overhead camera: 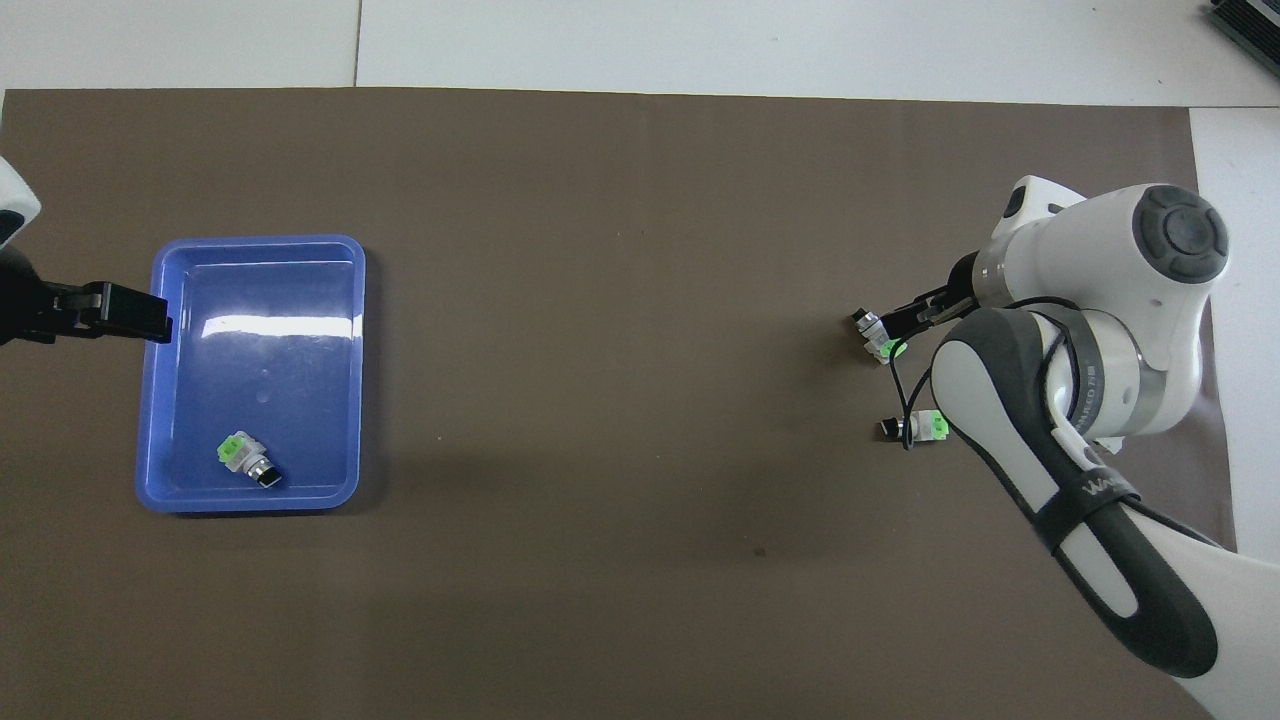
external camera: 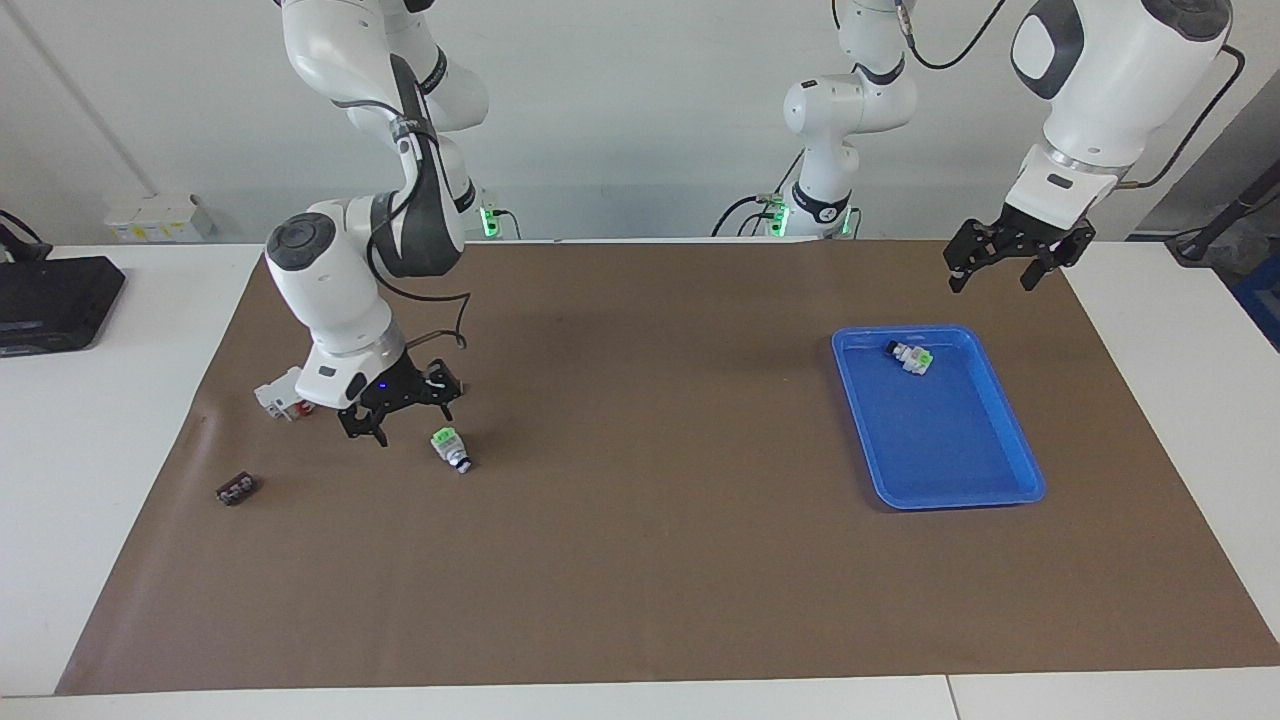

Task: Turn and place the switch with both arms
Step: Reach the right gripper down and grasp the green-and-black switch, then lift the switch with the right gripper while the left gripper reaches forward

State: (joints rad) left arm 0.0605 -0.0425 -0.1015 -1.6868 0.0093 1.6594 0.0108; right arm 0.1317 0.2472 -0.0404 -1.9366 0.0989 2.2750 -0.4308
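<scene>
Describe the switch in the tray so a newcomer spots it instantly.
Find the blue tray toward the left arm's end of the brown mat. The switch lies inside it, at the end nearer the robots. It alone sits in the tray; the other switches lie on bare mat.

In the overhead view the right arm (overhead camera: 1090, 400) covers the white block with the red part (external camera: 282, 395) and the small dark piece (external camera: 237, 489) near the worktop's right-arm end, and part of one switch (overhead camera: 925, 427). The picture's edge cuts off the left tool (overhead camera: 110, 312). In the facing view, that switch is hidden.
</scene>
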